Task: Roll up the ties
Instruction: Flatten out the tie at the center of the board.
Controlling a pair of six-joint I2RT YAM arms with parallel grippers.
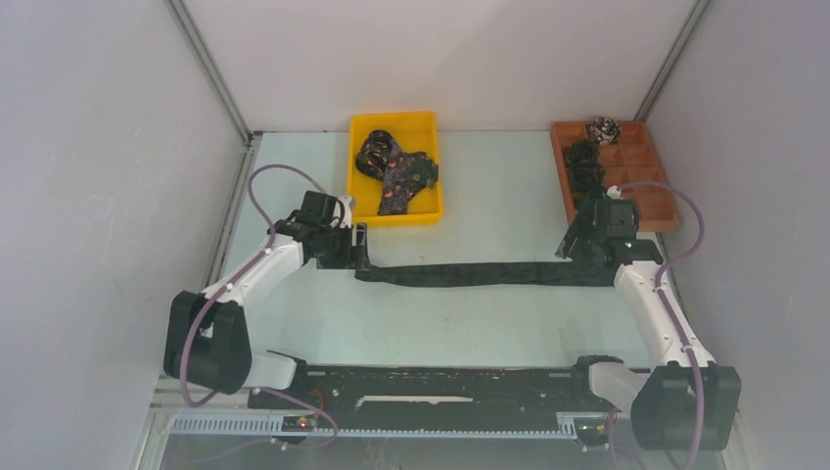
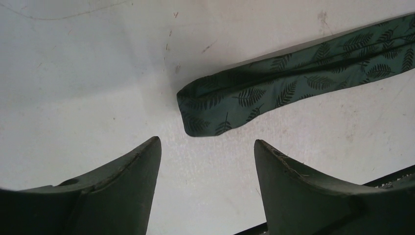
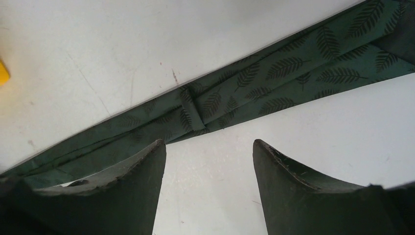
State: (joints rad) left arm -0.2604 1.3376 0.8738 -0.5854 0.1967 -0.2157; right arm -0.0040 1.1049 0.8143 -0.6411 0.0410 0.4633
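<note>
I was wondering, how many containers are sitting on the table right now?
2. A yellow bin at the far middle holds loose ties; a brown compartment tray at the far right holds rolled ties. None seems hidden.

tie [image 2: 274, 90]: matt cloth, leaf print | table [image 2: 73, 98]: smooth, scuffed | yellow bin [image 1: 363, 199]: plastic, seemingly glossy

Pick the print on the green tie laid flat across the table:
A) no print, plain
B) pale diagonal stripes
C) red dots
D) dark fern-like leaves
D: both wrist views show the green tie covered in dark fern-like leaf sprigs, with no dots or stripes.
</note>
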